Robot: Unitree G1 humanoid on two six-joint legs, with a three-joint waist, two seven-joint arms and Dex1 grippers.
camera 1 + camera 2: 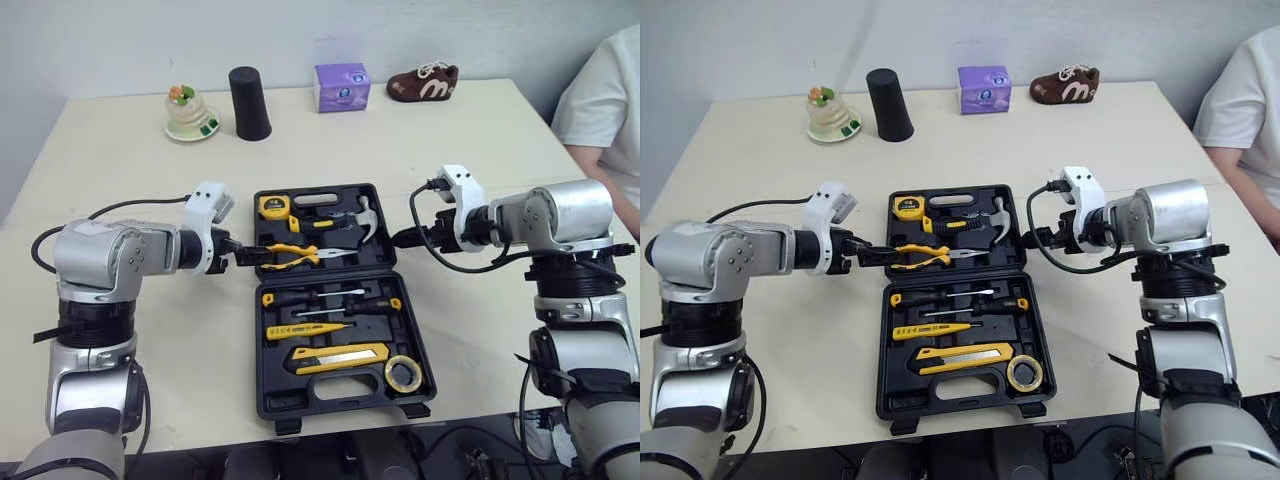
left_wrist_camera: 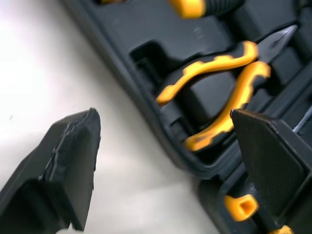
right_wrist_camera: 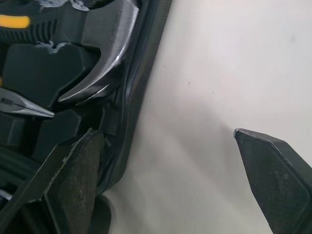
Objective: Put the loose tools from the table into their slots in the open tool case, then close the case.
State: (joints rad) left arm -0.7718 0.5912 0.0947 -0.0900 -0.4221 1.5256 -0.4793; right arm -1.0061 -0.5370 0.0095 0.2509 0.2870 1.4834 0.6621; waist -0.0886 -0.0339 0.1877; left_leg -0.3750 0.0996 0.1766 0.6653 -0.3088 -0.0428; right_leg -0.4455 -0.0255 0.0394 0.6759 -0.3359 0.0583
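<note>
Nearest me, the tape roll (image 1: 403, 373) and yellow utility knife (image 1: 340, 356) sit in the near half of the open tool case (image 1: 345, 406). It lies flat mid-worktop (image 1: 450, 140) between my arms, hinge running left to right. Just beyond them the screwdrivers (image 1: 310, 297) lie crosswise.

In the far half the pliers (image 1: 292, 255) lie across, handles toward my left tool (image 1: 243, 256) and nose to the right. Behind them is the hammer (image 1: 350, 222), head at the right end.

My left tool is spread apart and empty, straddling the case's left edge beside the plier handles. My right tool (image 1: 405, 238), likewise spread and empty, straddles the right rim by the hammer head.

Beyond the case stand a black cup (image 1: 250, 103), purple box (image 1: 342, 87), brown shoe (image 1: 423, 82) and small dish (image 1: 190, 120). A person (image 1: 605, 110) sits at the right.
</note>
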